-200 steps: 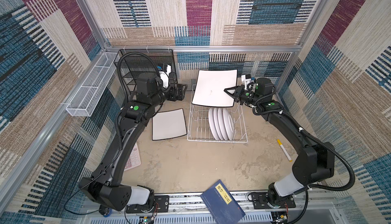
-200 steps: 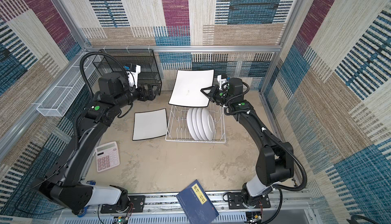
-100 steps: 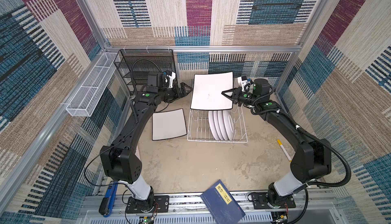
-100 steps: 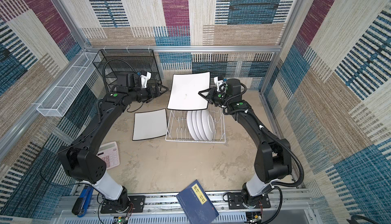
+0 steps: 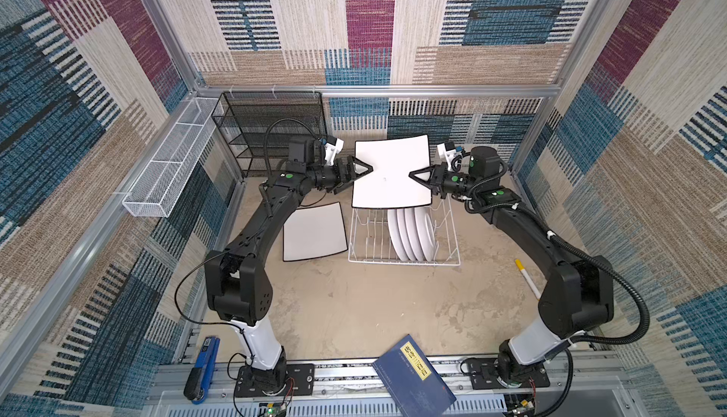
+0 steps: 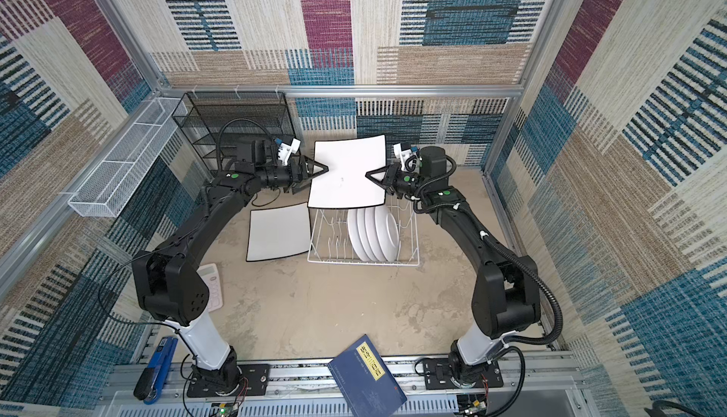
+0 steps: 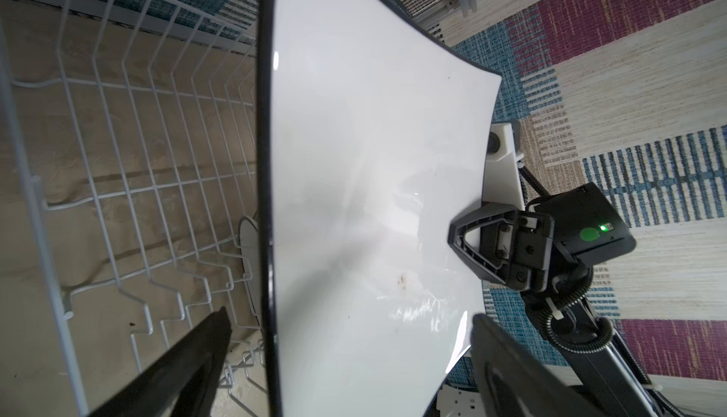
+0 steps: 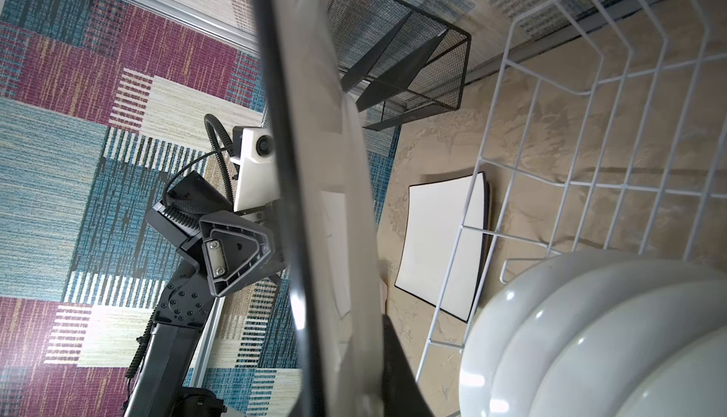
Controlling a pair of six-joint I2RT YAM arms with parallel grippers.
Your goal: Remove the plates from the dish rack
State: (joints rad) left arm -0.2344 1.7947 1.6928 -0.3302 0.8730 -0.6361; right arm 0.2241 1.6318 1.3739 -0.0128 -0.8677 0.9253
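A large square plate [image 5: 389, 159] [image 6: 346, 167], white faced with a black edge, hangs upright above the back of the dish rack [image 5: 405, 263] [image 6: 362, 263]. My right gripper [image 5: 417, 177] [image 6: 373, 177] [image 8: 346, 356] is shut on its right edge. At the plate's left edge my left gripper [image 5: 356, 177] [image 6: 314, 177] [image 7: 350, 316] stands open, one finger on each side of the plate [image 7: 373, 159]. Several round white plates [image 5: 411, 234] [image 8: 590, 336] stand in the rack. A second square plate [image 5: 314, 232] [image 8: 440, 246] lies flat on the table left of the rack.
A black mesh shelf unit [image 5: 271, 127] stands at the back left, beside a long white mesh tray [image 5: 169, 163] on the left wall. A blue book [image 5: 413, 375] lies at the front edge, a yellow-tipped pen [image 5: 527, 281] at the right, a calculator [image 6: 210, 285] under the left arm.
My left arm has swung in from the left and brought its open jaws over the held plate's left edge. The right gripper has kept its grip while the plate sank slightly.
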